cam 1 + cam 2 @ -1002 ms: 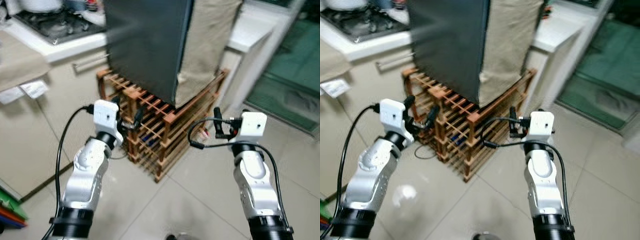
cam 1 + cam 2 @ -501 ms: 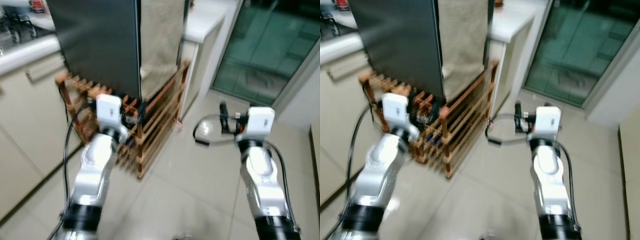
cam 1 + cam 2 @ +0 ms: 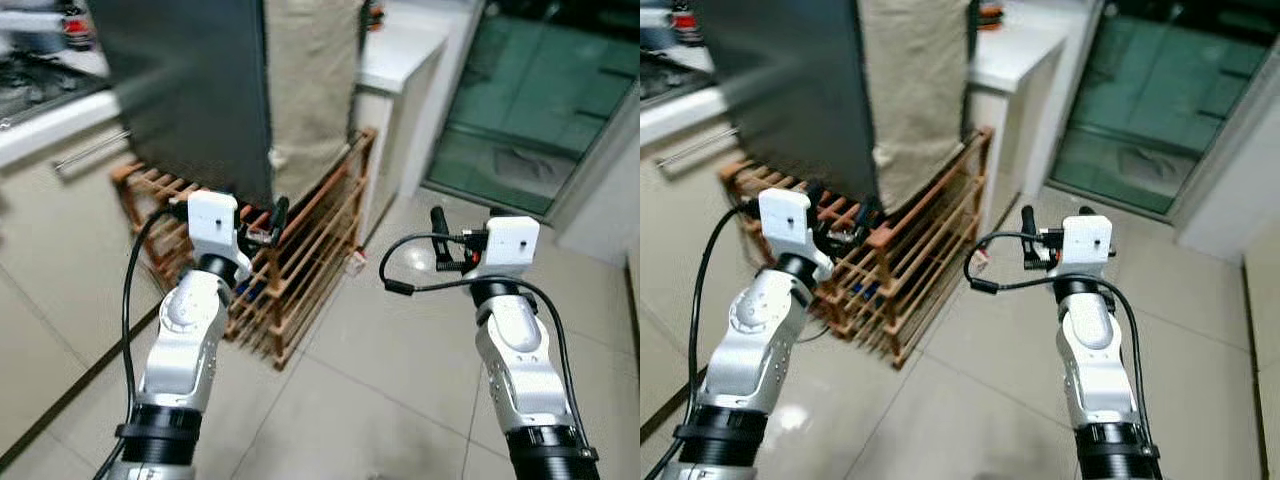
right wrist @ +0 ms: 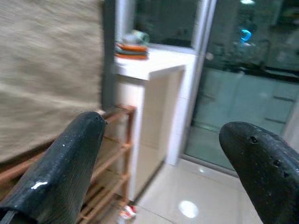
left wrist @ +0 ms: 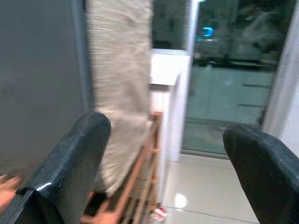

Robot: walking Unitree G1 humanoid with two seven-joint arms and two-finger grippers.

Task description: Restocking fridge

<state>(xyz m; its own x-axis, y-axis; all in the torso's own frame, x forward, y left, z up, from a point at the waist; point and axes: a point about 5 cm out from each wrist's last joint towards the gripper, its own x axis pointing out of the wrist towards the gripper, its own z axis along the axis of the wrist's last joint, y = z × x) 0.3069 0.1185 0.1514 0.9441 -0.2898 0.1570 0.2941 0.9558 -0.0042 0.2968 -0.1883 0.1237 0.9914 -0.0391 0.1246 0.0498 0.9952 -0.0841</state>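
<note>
So we're facing the fridge (image 3: 190,90), a big dark box draped on one side with a beige cloth (image 3: 310,80) and sitting on a wooden slatted rack (image 3: 300,260) on the tiled floor (image 3: 400,380). Glass sliding door (image 3: 520,110) off to our right. Left gripper (image 5: 161,172) is up just in front of the rack, fingers spread wide, nothing in them. Right gripper (image 4: 163,172) hovers over bare floor, same deal: wide apart, empty.
</note>
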